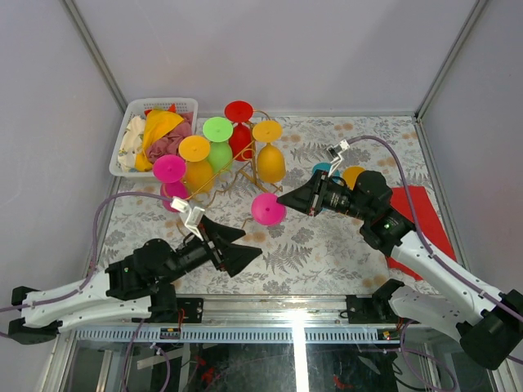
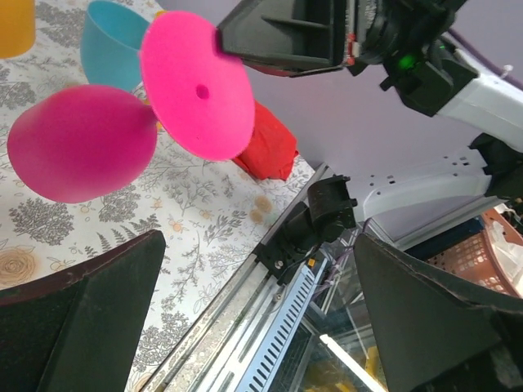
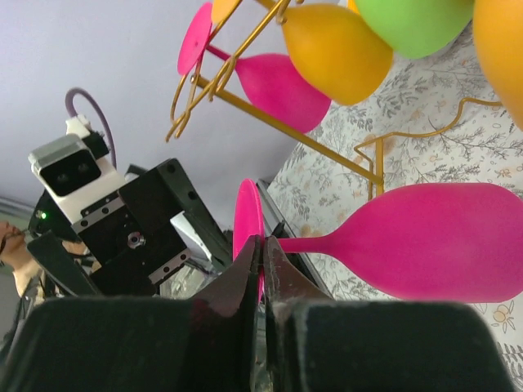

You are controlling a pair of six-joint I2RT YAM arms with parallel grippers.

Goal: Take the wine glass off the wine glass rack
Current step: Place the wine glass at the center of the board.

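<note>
My right gripper (image 1: pixel 283 199) (image 3: pixel 263 245) is shut on the rim of the round foot of a pink wine glass (image 1: pixel 268 209) (image 3: pixel 441 241). The glass hangs in the air upside down, apart from the gold wire wine glass rack (image 1: pixel 237 175) (image 3: pixel 278 135). Several more glasses hang on the rack: magenta (image 1: pixel 169 168), orange (image 1: pixel 194 149), green (image 1: pixel 217 129), red (image 1: pixel 239 111). My left gripper (image 1: pixel 249 245) (image 2: pixel 261 327) is wide open and holds nothing, just below and to the near left of the held glass (image 2: pixel 82 143).
A white basket (image 1: pixel 131 135) full of cloths stands at the back left. A red cloth (image 1: pixel 425 216) lies at the right. A teal cup (image 1: pixel 323 169) and an orange cup (image 1: pixel 353 174) sit behind my right arm. The table's metal front edge (image 2: pixel 270 269) runs under my left gripper.
</note>
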